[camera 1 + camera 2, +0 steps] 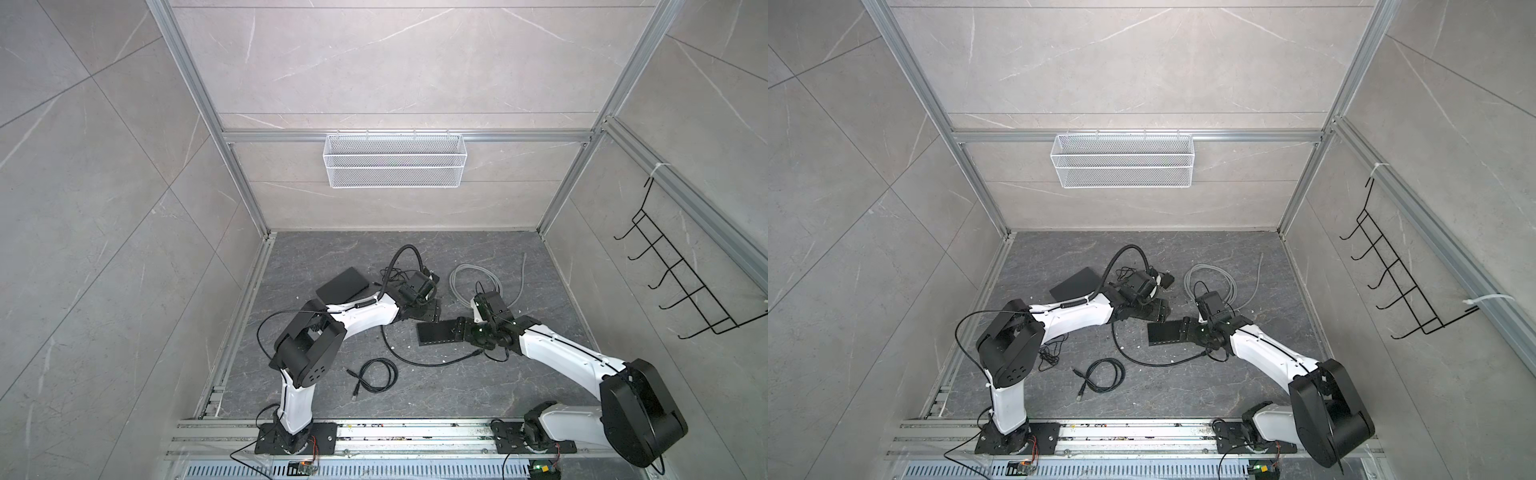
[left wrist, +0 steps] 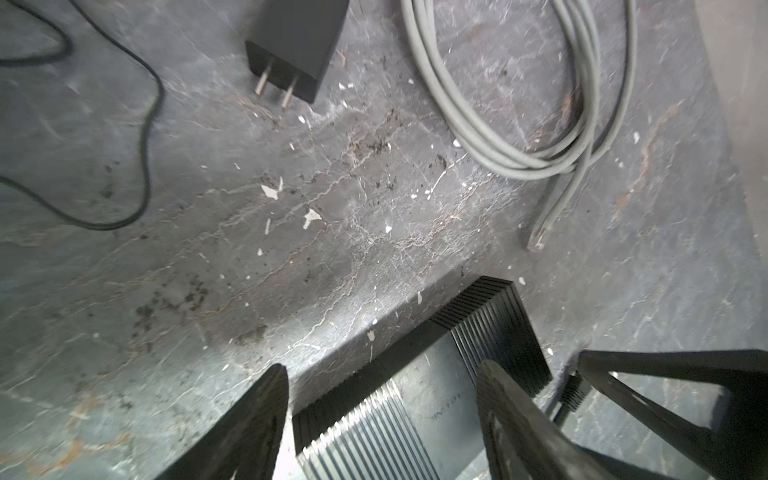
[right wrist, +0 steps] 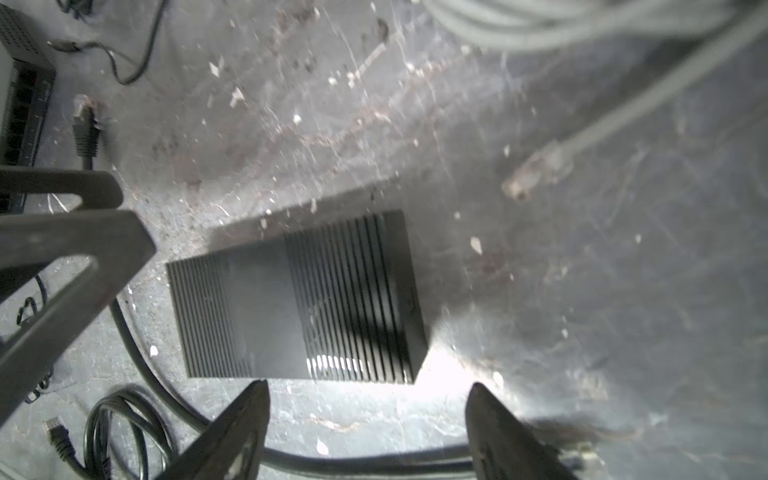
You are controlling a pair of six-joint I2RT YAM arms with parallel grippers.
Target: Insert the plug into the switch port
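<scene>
Left gripper [image 2: 382, 365], right gripper [image 3: 368, 383]: open, empty. Hazard: grey cable [image 1: 473, 266], one o'clock of ribbed box [image 1: 440, 336], seized instead of black plug [image 3: 85, 124].

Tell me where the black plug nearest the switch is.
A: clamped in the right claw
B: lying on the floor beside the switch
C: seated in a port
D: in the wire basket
B: in the right wrist view the black plug lies on the floor beside the switch, outside its ports, and the right claw is open with nothing in it.
</scene>
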